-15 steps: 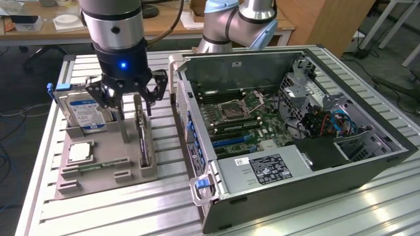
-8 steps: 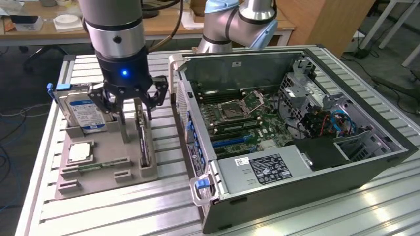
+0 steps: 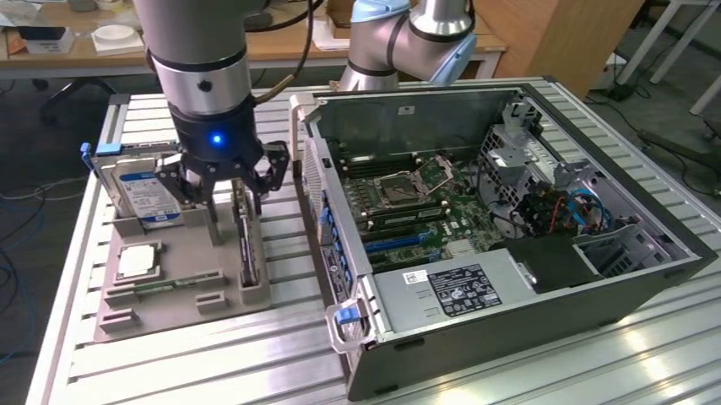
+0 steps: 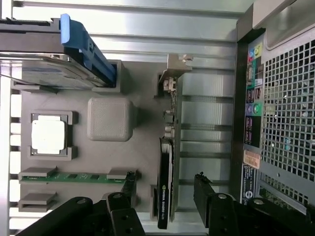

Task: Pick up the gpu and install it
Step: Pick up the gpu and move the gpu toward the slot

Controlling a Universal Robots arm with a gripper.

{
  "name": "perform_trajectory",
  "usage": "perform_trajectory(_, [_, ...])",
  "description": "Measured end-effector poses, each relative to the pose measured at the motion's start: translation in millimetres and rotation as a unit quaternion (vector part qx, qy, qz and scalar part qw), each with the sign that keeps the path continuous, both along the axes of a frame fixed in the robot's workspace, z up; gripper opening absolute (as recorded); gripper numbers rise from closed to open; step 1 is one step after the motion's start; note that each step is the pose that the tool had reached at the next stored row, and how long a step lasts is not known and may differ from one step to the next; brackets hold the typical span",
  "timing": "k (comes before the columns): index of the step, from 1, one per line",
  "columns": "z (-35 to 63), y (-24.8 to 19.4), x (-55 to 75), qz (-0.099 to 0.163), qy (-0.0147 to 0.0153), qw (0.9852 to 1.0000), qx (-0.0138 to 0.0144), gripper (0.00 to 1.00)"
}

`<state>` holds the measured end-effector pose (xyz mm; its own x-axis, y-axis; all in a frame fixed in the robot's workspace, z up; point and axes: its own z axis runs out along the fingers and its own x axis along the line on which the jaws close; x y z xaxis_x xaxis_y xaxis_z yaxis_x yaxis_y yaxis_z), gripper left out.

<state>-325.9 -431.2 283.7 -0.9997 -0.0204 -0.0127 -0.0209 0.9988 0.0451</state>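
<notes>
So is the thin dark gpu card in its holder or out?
In. The thin dark gpu card stands on edge in a slot of the grey plastic tray; the open hand straddles it without gripping.

My gripper (image 3: 225,196) covers part of the gpu (image 3: 246,249) in the exterior view. The hard drive (image 3: 144,196), at nine o'clock from the gripper, is partly covered too. In the wrist view I cannot read the gpu's small label (image 4: 163,192).
</notes>
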Motion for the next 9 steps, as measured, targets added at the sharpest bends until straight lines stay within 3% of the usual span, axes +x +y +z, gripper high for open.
perform_trajectory(9, [-16.4, -0.5, 0.1, 0.0, 0.0, 1.0, 0.0, 0.59])
